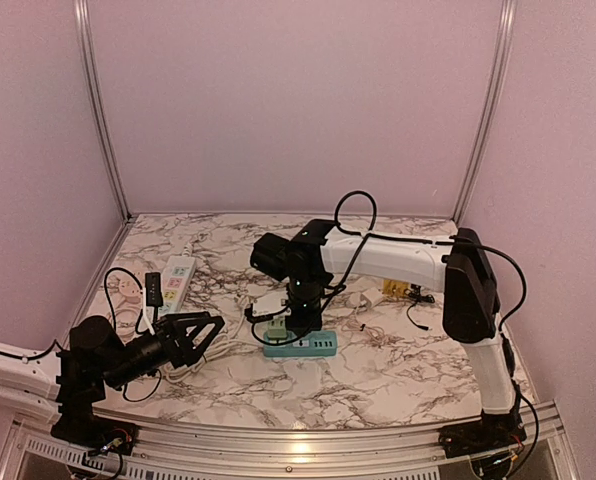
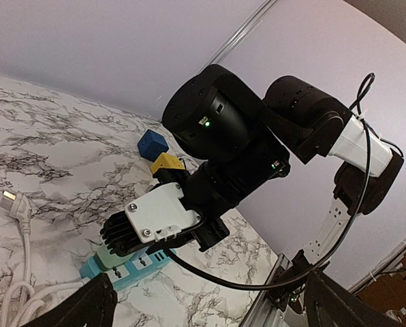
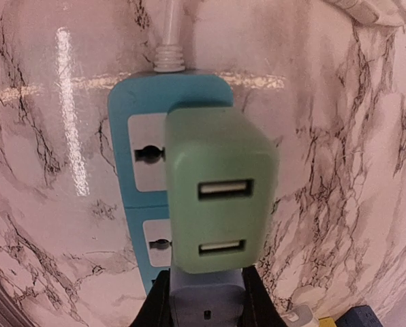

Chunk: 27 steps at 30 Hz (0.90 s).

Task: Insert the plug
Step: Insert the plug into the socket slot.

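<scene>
Right gripper (image 3: 206, 308) pinches a green USB charger plug (image 3: 220, 194) held over the sockets of the blue power strip (image 3: 138, 122). Left gripper (image 1: 204, 333), fingers spread wide, sits left of the strip.

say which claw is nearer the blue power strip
Right. The right claw is over the blue power strip, gripping the green charger; the left claw sits apart to its left.
</scene>
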Each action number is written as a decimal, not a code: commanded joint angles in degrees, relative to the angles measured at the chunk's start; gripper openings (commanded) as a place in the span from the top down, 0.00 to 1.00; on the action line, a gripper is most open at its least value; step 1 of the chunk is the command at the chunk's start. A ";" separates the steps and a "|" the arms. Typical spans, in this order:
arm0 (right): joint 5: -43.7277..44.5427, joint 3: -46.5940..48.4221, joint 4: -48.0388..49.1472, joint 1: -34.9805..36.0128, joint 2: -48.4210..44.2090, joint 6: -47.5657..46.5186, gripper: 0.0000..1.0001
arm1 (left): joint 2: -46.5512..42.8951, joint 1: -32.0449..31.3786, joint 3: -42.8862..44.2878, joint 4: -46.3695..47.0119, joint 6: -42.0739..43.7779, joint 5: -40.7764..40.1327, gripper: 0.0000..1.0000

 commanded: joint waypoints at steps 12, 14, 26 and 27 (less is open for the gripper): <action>-3.11 -2.07 7.91 0.89 1.54 0.27 0.77 | 1.15 -0.09 0.23 2.90 -0.58 -0.01 0.01; -1.95 -2.16 8.13 0.88 1.12 0.36 0.71 | 1.25 -0.09 0.23 3.06 -0.59 0.00 0.01; 0.56 -2.81 9.33 0.84 -0.24 1.20 0.56 | 1.61 -0.08 0.71 3.04 -0.59 0.20 0.01; 0.72 -3.03 9.44 0.87 -0.40 1.22 0.55 | 1.66 -0.09 0.80 2.98 -0.59 0.21 0.01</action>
